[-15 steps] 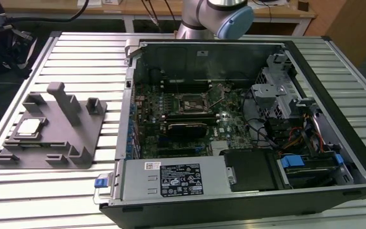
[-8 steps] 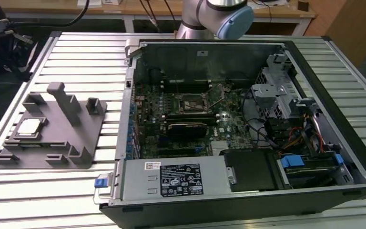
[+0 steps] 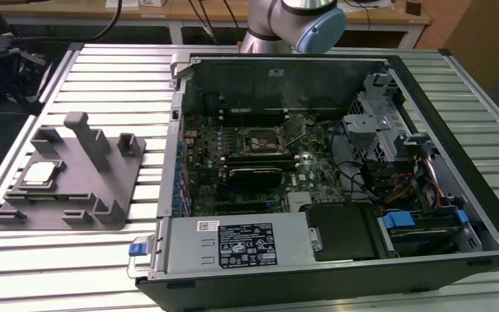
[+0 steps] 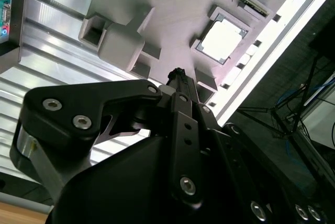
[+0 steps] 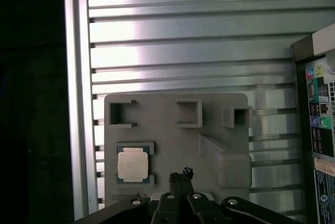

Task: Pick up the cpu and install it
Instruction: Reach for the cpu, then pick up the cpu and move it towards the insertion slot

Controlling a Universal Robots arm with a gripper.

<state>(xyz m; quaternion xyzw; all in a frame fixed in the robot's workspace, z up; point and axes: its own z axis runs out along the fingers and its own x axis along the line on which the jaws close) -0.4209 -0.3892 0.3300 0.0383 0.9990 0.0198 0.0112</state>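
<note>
The cpu (image 3: 41, 173) has a smooth, silvery metal top with a soft sheen. The fixture block (image 3: 85, 201) is matt grey plastic. The table (image 3: 102, 71) is ribbed bare metal, glossy where light strikes it. The gripper (image 4: 177, 75) is matt black with shiny metal screw heads (image 4: 81, 122). The computer case (image 3: 284, 88) is dull grey sheet metal inside.

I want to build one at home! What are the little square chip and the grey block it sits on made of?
The cpu looks topped with bare metal: silvery and shining bright. The fixture block looks like matte grey plastic, dull with no glare, though painted metal is possible.
</note>
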